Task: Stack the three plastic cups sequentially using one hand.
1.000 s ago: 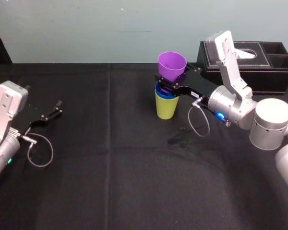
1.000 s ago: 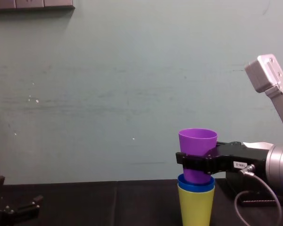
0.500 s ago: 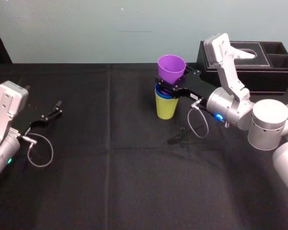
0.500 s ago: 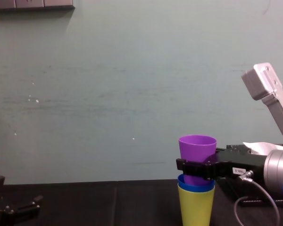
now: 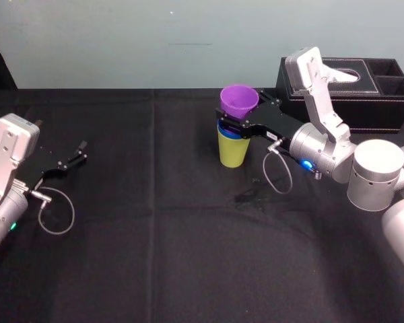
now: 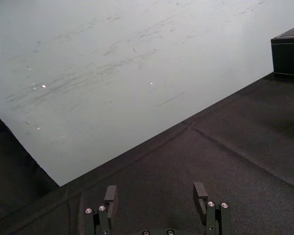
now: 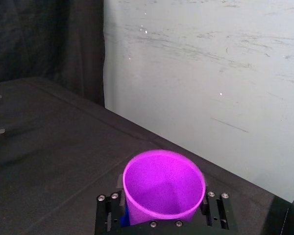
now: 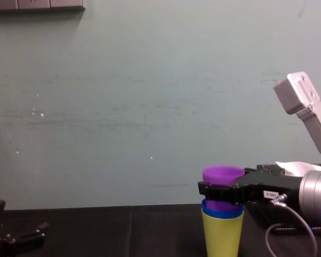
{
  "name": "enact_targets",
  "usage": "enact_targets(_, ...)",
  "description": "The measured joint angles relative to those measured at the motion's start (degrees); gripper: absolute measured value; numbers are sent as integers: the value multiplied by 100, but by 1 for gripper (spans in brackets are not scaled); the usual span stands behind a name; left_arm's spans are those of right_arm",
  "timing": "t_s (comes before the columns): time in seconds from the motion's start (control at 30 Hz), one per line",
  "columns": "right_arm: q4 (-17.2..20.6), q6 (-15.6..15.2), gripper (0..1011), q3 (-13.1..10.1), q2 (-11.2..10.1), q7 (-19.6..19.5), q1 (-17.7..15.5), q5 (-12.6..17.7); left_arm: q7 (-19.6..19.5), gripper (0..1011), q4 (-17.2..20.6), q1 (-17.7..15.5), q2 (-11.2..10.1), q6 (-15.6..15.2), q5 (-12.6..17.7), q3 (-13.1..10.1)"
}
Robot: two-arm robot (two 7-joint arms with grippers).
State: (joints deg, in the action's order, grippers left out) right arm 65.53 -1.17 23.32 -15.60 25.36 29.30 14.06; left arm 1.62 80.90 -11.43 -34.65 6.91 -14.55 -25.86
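Black table (image 5: 155, 235); I see right gripper (image 5: 237, 121) opening around purple cup (image 5: 239, 101), sunk partway into blue cup (image 8: 222, 212) nested in yellow-green cup (image 5: 233, 151), standing mid-table. Left gripper (image 5: 71, 160) parked at left edge; fingers (image 6: 111, 196) apart.

The head camera looked steeply down on the black desk (image 5: 188, 256). The chest camera sat low, facing the pale wall (image 8: 123, 107) across the desk. Each wrist camera peered forward over its own claw: the left claw (image 6: 155, 193) toward the wall, the right claw (image 7: 161, 198) (at close range) onto the purple cup (image 7: 164, 183). Head and chest views shared that cup.
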Motion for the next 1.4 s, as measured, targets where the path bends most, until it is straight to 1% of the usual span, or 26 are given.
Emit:
enact_targets(0.03,2,-1,826,0,0,0,0,0,0,1011,0,0,0,0,0,0)
enact_targets(0.1,5,-2,900,-2,-1,0,-1,1,0,1012,0,0,0,0,0,0)
enact_targets(0.2,9,-5,960,-4,-3,0,-3,1,0,1012,0,0,0,0,0,0)
enact_targets(0.23,10,-5,1000,-5,-3,0,-4,2,0,1011,0,0,0,0,0,0)
enact_targets(0.53,16,-5,1002,-8,-6,-1,-7,3,0,1011,0,0,0,0,0,0)
enact_targets(0.63,113,-1,1002,-46,-23,-13,-67,28,0,1011,0,0,0,0,0,0)
enact_targets(0.77,420,22,1000,-185,-88,-137,-262,99,0,1012,0,0,0,0,0,0)
enact_targets(0.8,420,22,1002,-185,-88,-137,-262,99,0,1011,0,0,0,0,0,0)
enact_targets(0.9,760,5,1002,-330,-186,-259,-473,162,0,1011,0,0,0,0,0,0)
enact_targets(0.97,902,-30,1002,-398,-242,-303,-570,186,0,1011,0,0,0,0,0,0)
enact_targets(1.0,1033,-70,1002,-461,-293,-337,-655,211,0,1011,0,0,0,0,0,0)
enact_targets(1.17,1394,-204,1002,-651,-484,-432,-948,278,0,1012,0,0,0,0,0,0)
enact_targets(1.2,1488,-251,1002,-706,-554,-450,-1037,299,0,1011,0,0,0,0,0,0)
enact_targets(1.4,1699,-483,1002,-848,-770,-537,-1300,300,0,1011,0,0,0,0,0,0)
